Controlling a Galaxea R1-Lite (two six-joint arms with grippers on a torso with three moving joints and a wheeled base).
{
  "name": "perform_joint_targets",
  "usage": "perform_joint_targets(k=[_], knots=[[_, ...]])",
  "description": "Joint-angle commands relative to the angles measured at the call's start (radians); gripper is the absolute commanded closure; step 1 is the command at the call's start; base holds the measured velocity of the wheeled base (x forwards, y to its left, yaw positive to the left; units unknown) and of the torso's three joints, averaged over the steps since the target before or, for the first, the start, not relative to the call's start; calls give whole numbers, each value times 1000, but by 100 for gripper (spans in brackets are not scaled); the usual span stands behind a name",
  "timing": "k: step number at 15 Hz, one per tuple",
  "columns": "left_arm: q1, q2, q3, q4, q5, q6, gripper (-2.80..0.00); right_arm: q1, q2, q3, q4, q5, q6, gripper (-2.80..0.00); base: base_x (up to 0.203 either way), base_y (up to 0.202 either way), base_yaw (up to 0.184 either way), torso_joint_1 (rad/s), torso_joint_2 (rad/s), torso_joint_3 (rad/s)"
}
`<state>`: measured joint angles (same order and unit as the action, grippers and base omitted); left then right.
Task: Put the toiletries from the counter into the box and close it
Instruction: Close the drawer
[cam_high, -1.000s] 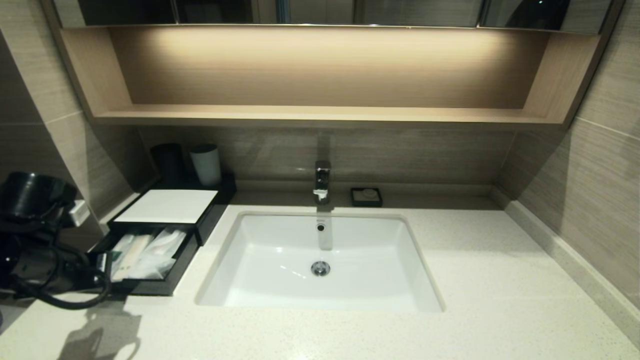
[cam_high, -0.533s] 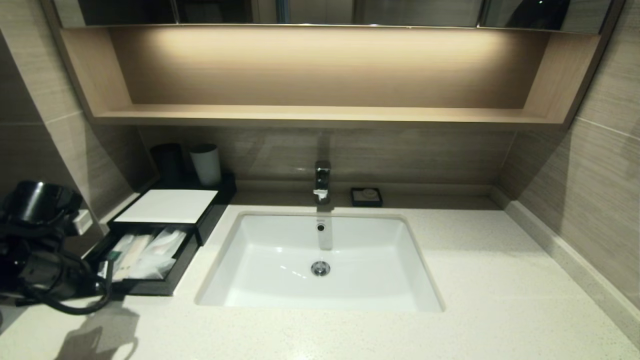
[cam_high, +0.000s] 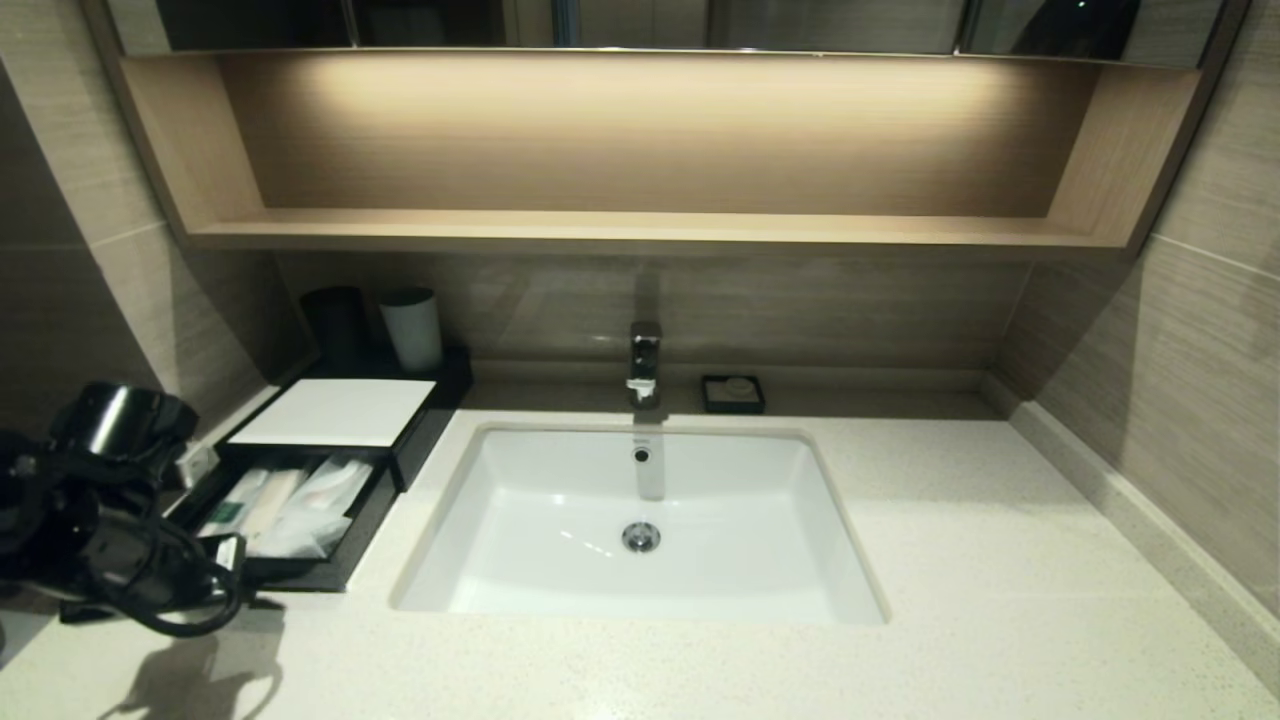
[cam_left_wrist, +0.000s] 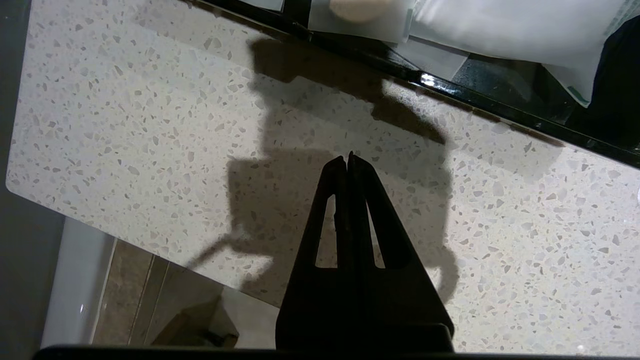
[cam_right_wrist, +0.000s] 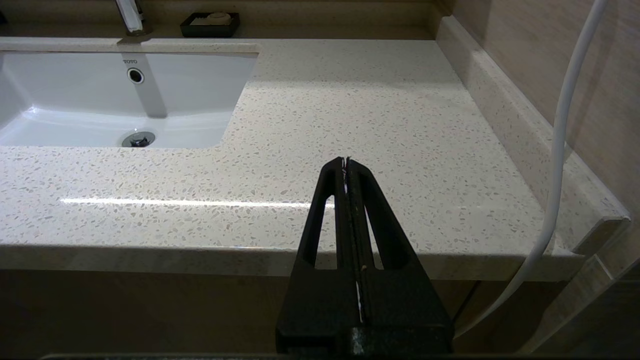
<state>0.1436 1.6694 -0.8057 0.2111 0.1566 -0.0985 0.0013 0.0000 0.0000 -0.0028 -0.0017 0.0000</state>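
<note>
Toiletries (cam_high: 285, 505) lie in the box (cam_high: 335, 412)'s open drawer, so we judge closing remains: our clenched, empty left gripper (cam_left_wrist: 348, 159) should push it shut.

the counter (cam_high: 960, 560) lies bare right of the sink basin (cam_high: 560, 500) – open passage there – while on the left the box (cam_high: 335, 412), its drawer tray (cam_high: 345, 545) pulled out, and the black and white cups (cam_high: 375, 328) behind crowd the wall corner.

A black cup (cam_high: 336, 325) and white cup (cam_high: 412, 328) stand behind the box
</note>
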Motion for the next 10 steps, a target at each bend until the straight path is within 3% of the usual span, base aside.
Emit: perform_joint_targets(k=[1,10], knots=[[0,28,-5,1,1,-1,0,0,-2,2,0,0,0,0,0,0,0,0,0,0],[-1,90,-38,-38,3,-1,0,0,-2,2,0,0,0,0,0,0,0,0,0,0]])
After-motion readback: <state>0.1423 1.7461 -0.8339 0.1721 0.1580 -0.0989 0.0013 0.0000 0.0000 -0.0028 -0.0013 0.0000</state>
